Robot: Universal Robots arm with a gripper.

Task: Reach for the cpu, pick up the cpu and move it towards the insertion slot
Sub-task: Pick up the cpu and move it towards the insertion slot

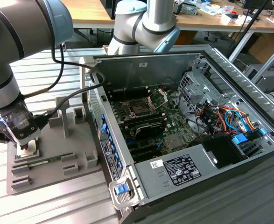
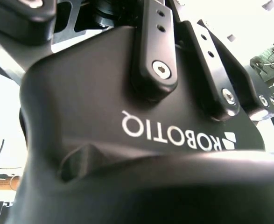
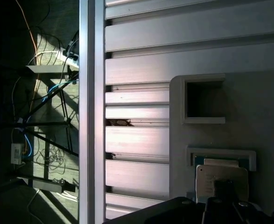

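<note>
gripper [image 1: 26, 144]: low over the gray holder block [image 1: 57, 154], right above the chip
jaws: cannot tell how far open, or whether they hold anything
chip [image 3: 207, 173]: flat in a framed pocket near the block's edge at the exterior view's left, a dark gripper part overlapping it in the first wrist view
socket [image 1: 139, 108]: on the green board [image 1: 174, 126] inside the open computer case [image 1: 146, 70], metal frame [image 1: 158, 97] raised, well apart from the chip
block: on the slatted metal table [image 1: 52, 205], just beside the case

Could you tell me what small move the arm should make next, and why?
Probably ease slightly lower onto the cpu: the gripper is right above it in the gray fixture, and I cannot tell that it is held yet. The insertion slot lies toward the exterior view's right.
</note>
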